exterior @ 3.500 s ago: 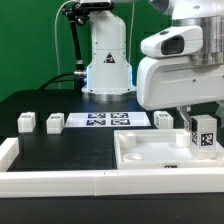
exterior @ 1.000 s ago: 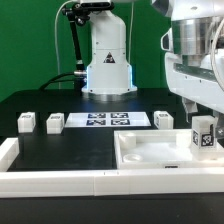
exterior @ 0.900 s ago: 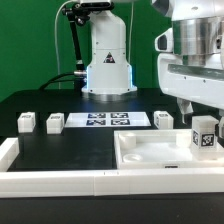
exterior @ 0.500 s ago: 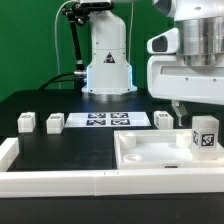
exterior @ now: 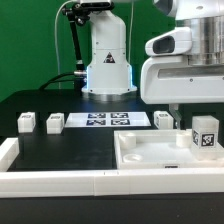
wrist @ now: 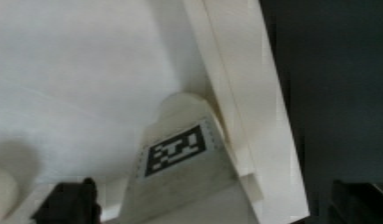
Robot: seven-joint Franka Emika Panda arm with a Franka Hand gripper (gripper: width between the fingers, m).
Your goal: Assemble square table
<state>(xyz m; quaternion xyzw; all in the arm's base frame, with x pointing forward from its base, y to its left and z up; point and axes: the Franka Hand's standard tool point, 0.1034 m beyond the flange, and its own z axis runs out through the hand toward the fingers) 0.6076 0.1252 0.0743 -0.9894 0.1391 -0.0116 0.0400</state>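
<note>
**Claw released over a corner post**

The claw point(wrist: 214, 200) is spread wide and grips nothing, its fingers either side of a tagged post point(exterior: 205, 135). That post stands in a corner of the recessed tabletop point(exterior: 150, 155). Three more posts point(exterior: 55, 122) flank the marker board point(exterior: 105, 120) on the black worktop point(exterior: 60, 145).

Slab point(exterior: 150, 152) cut by edge; gripper point(wrist: 214, 202) tips cropped

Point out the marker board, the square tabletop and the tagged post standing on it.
marker board point(exterior: 110, 121): exterior view, middle of its printed face.
square tabletop point(exterior: 153, 152): exterior view, bare recessed floor.
post point(exterior: 205, 137): exterior view, tagged front face.
</note>
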